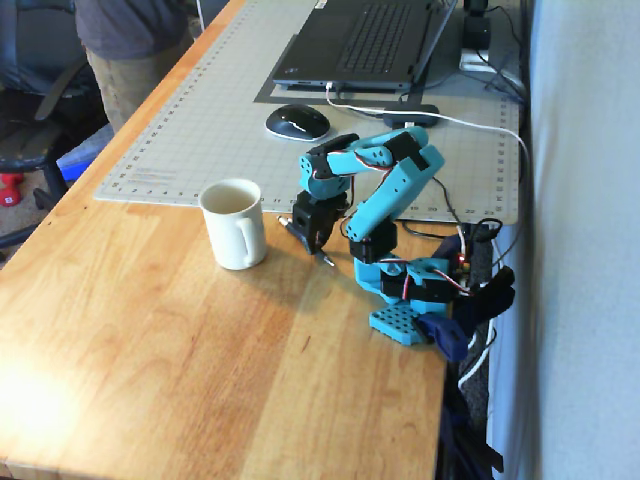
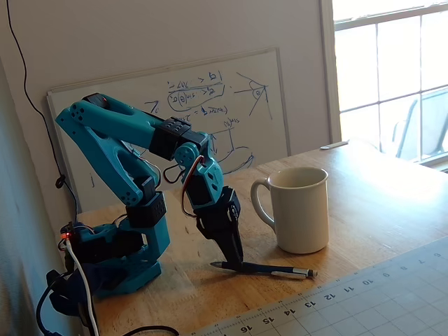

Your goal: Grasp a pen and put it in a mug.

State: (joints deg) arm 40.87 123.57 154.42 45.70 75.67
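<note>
Wooden bench (image 2: 378, 203), whiteboard behind. Left to right in that fixed view: one arm, your fingers (image 2: 234, 257) pointing down onto the near end of one pen (image 2: 269, 269); whether they grip it cannot be told. Pen's long axis runs rightward from them, flat, before one mug (image 2: 299, 208).

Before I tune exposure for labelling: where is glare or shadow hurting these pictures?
In a fixed view, sun washes out the table corner; the pen is not discernible there. In the other, the window blows out, yet the pen and mug stay clear.
</note>
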